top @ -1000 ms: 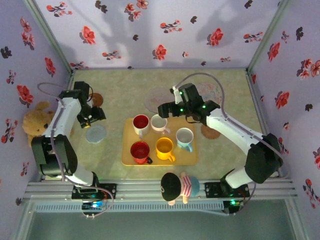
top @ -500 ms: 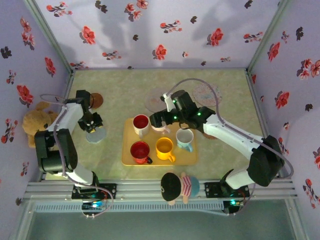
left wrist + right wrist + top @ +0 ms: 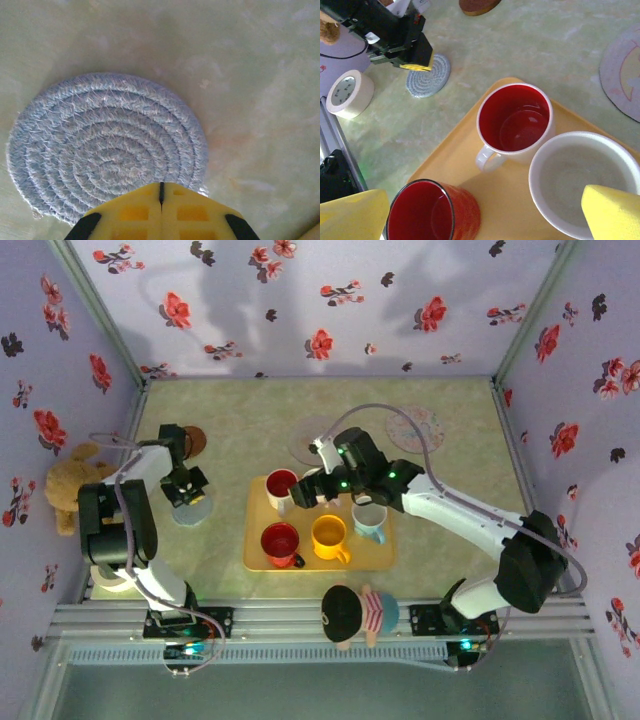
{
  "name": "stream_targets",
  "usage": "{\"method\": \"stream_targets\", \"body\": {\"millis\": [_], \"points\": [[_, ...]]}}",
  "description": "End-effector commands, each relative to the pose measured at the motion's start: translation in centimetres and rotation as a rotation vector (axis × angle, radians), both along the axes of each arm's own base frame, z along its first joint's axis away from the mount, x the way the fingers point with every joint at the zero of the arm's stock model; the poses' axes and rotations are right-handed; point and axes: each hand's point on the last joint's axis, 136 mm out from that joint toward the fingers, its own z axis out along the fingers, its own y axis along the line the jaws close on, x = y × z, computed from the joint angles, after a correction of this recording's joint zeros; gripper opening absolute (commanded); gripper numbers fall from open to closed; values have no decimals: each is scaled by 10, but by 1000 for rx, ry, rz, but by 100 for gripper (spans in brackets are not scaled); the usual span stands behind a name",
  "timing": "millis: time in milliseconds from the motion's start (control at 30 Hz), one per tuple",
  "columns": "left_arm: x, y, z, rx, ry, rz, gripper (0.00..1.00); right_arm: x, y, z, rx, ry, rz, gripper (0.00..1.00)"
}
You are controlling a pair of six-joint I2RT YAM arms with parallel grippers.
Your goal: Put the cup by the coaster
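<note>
A yellow tray (image 3: 385, 552) holds several cups: a white cup with a red inside (image 3: 281, 487) (image 3: 515, 120), a plain white cup (image 3: 585, 182), a red cup (image 3: 280, 541) (image 3: 427, 212), a yellow cup (image 3: 329, 536) and a pale blue cup (image 3: 369, 517). My right gripper (image 3: 315, 485) (image 3: 482, 212) hangs open above the tray's far left part, with nothing between its fingers. A blue-grey woven coaster (image 3: 191, 508) (image 3: 105, 145) (image 3: 427, 76) lies left of the tray. My left gripper (image 3: 185, 488) (image 3: 161, 187) (image 3: 415, 65) is shut and empty over that coaster's edge.
A brown coaster (image 3: 193, 439) (image 3: 479, 5) lies beyond the blue one. Two round mats (image 3: 415, 427) (image 3: 303, 445) lie behind the tray. A tape roll (image 3: 347, 92) and a teddy bear (image 3: 65, 485) sit at the left edge. A doll (image 3: 355, 615) rests on the front rail.
My left gripper has shut and slid down to the blue-grey coaster. The right gripper has moved left over the tray, staying open.
</note>
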Motion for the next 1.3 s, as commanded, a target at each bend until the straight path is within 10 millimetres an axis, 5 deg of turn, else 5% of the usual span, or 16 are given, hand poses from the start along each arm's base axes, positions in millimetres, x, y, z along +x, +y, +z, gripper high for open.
{"method": "stream_targets", "body": {"millis": [0, 333, 800, 1267], "points": [[-3, 15, -7, 60, 18, 50, 3, 1, 7, 2, -4, -25, 26, 100], [-7, 29, -17, 129, 51, 75, 1, 7, 11, -2, -5, -48, 23, 100], [0, 14, -37, 47, 89, 48, 0, 14, 11, -4, -31, -55, 8, 100], [62, -36, -31, -25, 24, -177, 0, 31, 3, 7, -28, -89, -64, 100]]}}
